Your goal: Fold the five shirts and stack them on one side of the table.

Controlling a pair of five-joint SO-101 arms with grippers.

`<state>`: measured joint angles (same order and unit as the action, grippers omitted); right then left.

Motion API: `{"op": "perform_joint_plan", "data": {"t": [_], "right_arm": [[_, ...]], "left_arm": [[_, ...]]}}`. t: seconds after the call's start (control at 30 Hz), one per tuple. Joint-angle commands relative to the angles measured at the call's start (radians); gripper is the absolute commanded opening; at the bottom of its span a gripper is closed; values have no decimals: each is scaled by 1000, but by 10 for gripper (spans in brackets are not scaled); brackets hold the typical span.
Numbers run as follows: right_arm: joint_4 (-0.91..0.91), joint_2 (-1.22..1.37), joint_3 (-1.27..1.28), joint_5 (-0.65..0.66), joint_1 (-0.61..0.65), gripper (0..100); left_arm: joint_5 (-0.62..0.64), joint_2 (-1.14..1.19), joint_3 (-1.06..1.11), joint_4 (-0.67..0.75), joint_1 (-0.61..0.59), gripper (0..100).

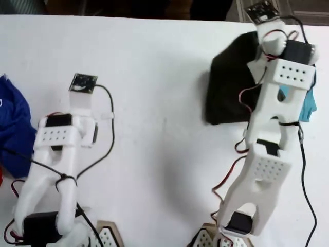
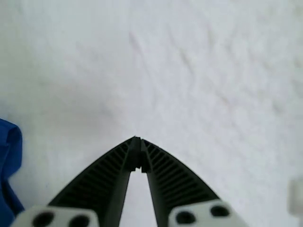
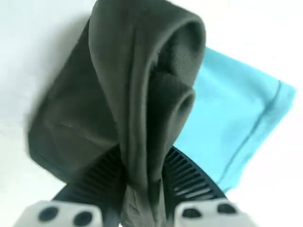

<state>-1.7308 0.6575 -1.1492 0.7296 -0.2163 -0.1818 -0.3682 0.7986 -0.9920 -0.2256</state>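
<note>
Clearly nearer, the right gripper (image 3: 144, 182) pinches a fold of the dark charcoal fabric shirt (image 3: 90, 118), lying far right, partly over a turquoise shirt (image 3: 236, 118); the left gripper (image 2: 137, 158) hangs closed, empty, well left.

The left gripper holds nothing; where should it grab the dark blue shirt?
Pinch the dark blue shirt at its bunched edge nearest the left gripper, coming from the table's middle; it lies crumpled, so that raised fold probably gives cloth to grip.
</note>
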Motion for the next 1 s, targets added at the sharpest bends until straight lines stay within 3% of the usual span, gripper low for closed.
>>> {"op": "perform_joint_plan", "data": {"t": [0.0,0.37,0.6,0.97], "right_arm": [[19,45,-107,86,-61,19],[242,168,-140,144,-199,19],[371,182,-135,144,-216,20],[426,292,-146,146,-251,20]], "left_arm": [[-11,-8,4,31,-8,25],[-11,-9,5,29,-8,25],[-11,-9,5,28,-8,25],[-9,-9,5,23,-8,25]]}}
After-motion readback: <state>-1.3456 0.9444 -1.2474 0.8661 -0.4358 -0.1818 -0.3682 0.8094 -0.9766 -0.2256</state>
